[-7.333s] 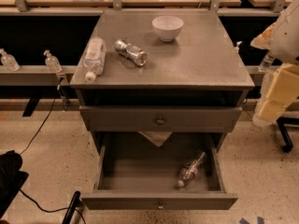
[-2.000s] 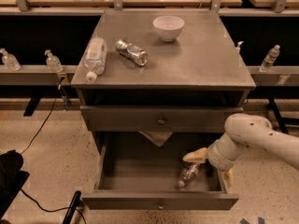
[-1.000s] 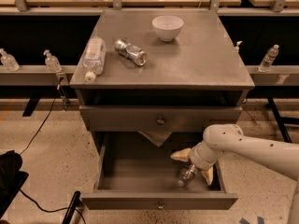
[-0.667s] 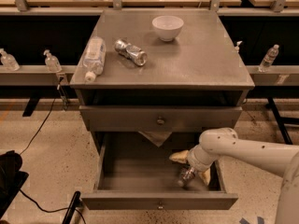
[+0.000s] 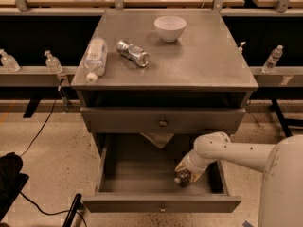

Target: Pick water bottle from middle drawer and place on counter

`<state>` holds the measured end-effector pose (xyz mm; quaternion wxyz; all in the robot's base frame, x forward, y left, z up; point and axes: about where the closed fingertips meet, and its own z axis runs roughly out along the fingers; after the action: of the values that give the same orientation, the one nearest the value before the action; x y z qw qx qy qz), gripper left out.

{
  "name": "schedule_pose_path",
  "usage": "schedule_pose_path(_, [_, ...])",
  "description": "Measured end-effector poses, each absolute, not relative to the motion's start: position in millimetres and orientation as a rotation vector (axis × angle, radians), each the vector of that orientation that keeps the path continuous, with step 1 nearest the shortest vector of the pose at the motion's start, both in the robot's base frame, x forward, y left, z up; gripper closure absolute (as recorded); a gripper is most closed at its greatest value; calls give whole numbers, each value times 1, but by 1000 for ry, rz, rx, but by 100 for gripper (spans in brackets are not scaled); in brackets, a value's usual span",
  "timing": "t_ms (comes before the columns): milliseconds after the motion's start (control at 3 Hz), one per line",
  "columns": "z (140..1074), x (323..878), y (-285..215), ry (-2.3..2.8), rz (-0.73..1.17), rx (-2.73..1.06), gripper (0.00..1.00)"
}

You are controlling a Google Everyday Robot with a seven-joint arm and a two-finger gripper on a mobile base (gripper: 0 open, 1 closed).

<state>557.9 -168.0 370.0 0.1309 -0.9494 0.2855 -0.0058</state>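
- The gripper (image 5: 188, 170) has come down into the open drawer (image 5: 161, 204) and now sits on the bottle (image 5: 180, 178), which lies at the drawer's right front.
- I cannot tell whether the jaws are open or closed on it.
- The grasp seems at hand; the lift to the worktop (image 5: 203, 56) remains.

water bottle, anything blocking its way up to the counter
Nothing visible does. The gripper is at the water bottle in the open drawer; bowl, crushed can and larger bottle lie left and back on the counter.
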Motion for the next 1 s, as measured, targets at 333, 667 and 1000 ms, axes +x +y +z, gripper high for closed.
schedule_pose_path(333, [365, 560, -168, 838, 9, -2746, 70])
schedule_pose_path(667, [372, 563, -177, 869, 38, -2728, 92])
schedule_pose_path(1000, [415, 573, -188, 891, 69, -2629, 100])
